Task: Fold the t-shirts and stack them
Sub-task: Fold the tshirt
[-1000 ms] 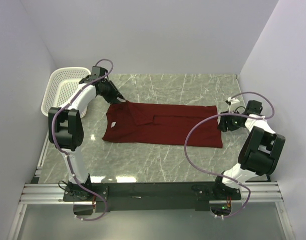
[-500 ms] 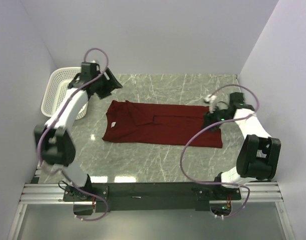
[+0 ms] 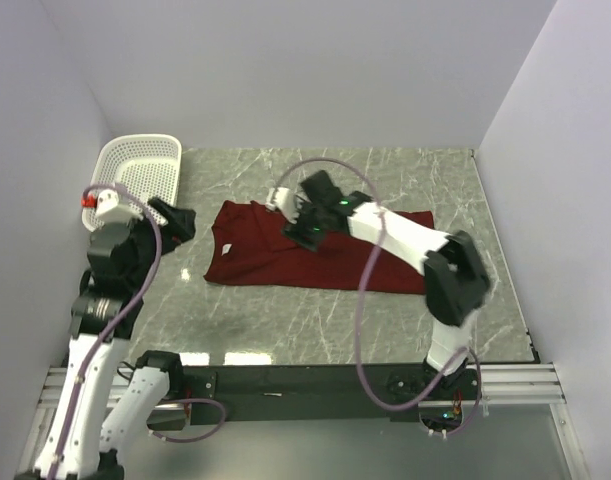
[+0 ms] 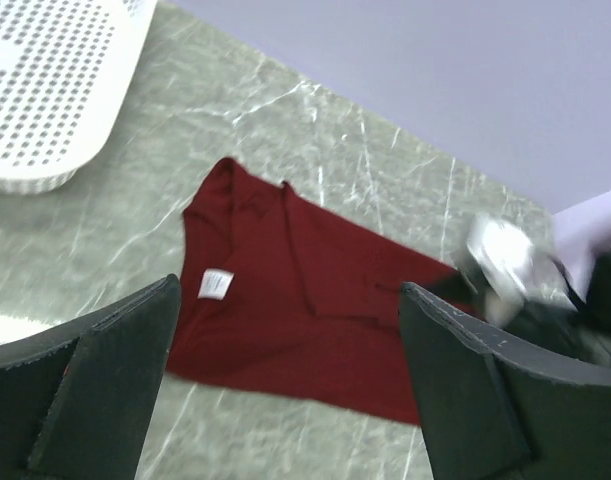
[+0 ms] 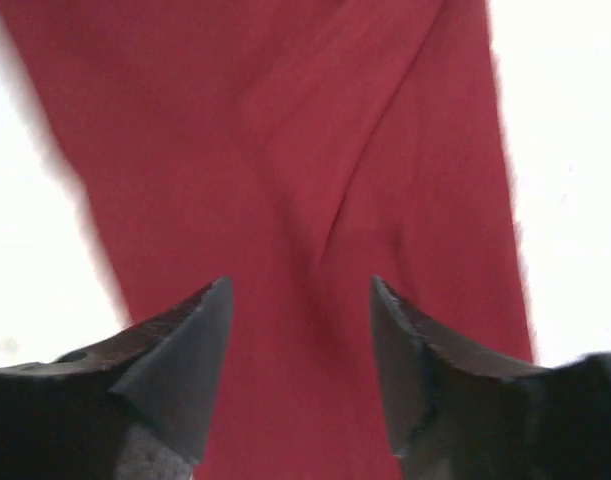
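1. Black mounting rail (image 3: 305,382) along the near edge of the counter (image 3: 285,320), with both arm bases bolted to it, left base at near left, right base at near right.
2. Left arm folded back at near left, upper links stacked above its base. Left pincer (image 3: 173,220) raised off the counter, left of the cloth and well apart from it. Jaws spread wide, nothing between them.
3. Maroon t-shirt (image 3: 325,262) flat in the middle of the counter, stretched left to right as a long band, collar end at the left. Small white neck label (image 4: 216,284) face up near that collar. Folded-over ridge running from the collar area rightward along the far half.
4. Right arm reaching from near right, leftward and across the cloth, purple cable (image 3: 363,300) looping beside it. Right pincer (image 3: 303,230) over the far-left part of the t-shirt, just right of the collar. Jaws parted, pointing down at plain red fabric, no cloth pinched between them; held above the fabric, not touching it.
5. White perforated basket (image 3: 135,175) in the far left corner, apart from the t-shirt.
6. Pale lilac walls (image 3: 285,70) closing the far side and both flanks.
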Controlling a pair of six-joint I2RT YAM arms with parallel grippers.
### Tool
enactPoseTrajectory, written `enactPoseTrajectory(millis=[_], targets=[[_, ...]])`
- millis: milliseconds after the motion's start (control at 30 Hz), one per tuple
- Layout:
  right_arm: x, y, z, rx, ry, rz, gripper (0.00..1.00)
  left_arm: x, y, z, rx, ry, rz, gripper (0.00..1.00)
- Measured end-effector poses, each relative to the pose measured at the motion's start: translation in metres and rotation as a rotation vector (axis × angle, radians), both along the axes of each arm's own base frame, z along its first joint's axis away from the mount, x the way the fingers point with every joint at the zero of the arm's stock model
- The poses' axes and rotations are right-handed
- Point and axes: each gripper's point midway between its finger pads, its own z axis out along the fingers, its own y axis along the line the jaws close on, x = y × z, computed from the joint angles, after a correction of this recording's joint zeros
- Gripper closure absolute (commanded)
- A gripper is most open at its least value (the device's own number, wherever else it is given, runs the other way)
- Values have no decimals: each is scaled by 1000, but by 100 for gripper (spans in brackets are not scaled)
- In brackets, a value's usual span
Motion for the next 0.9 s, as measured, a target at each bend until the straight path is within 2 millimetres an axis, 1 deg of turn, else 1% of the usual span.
enactPoseTrajectory(millis=[33, 67, 133, 200, 267, 333, 433, 533, 667, 900], targets=[[13, 16, -4, -4, -16, -26, 38, -7, 2, -4, 1, 2, 5, 5], [21, 29, -8, -9, -23, -47, 38, -14, 3, -8, 2, 1, 9, 5], [34, 48, -20, -25, -31, -83, 39, -28, 6, -12, 2, -4, 13, 5], [38, 60, -33, -46, -27, -102, 39, -39, 8, -12, 1, -16, 18, 5], [38, 70, -46, -69, -17, -119, 39, -48, 11, -10, 0, -36, 29, 1], [37, 78, -53, -81, -13, -129, 40, -55, 13, -11, -7, -48, 39, 1], [37, 87, -59, -93, -10, -138, 40, -62, 14, -17, -15, -58, 41, 1], [38, 95, -59, -90, -15, -141, 42, -65, 14, -25, -26, -50, 44, 0], [37, 92, -61, -105, -17, -151, 44, -65, 14, -34, -34, -31, 47, 1], [35, 90, -63, -118, -12, -157, 44, -65, 13, -35, -37, -30, 47, 1]])
